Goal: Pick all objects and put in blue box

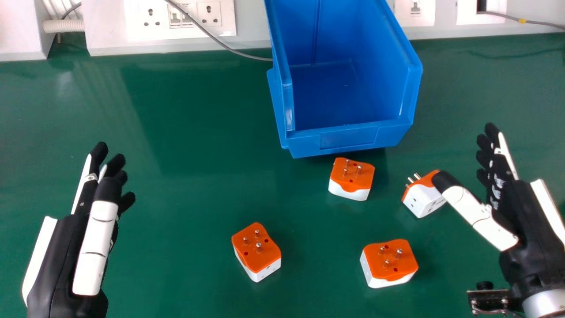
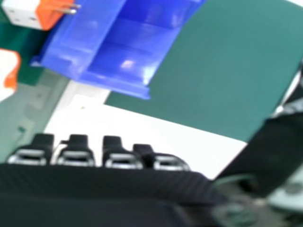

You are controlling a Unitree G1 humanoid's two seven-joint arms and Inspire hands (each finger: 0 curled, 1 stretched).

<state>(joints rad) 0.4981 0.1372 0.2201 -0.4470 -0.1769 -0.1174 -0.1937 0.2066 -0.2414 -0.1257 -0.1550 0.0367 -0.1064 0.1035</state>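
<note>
Four adapters point(image 1: 352, 174) lie outside the blue box point(image 1: 348, 137) on your bench point(image 1: 176, 110). Your right hand point(image 1: 527, 221) is open, palm turned toward them, fingers straight, with its thumb tip over one end of the tipped adapter point(image 1: 421, 196) — that end is hidden, and you cannot tell whether they touch. The near right adapter point(image 1: 388, 263) sits pins up to the left of that hand; the near left adapter point(image 1: 256, 251) lies between your hands, well apart from both. Your left hand point(image 1: 57, 260) is open too. The head view cuts off the box's far end — the right hand view cuts off two adapters.
</note>
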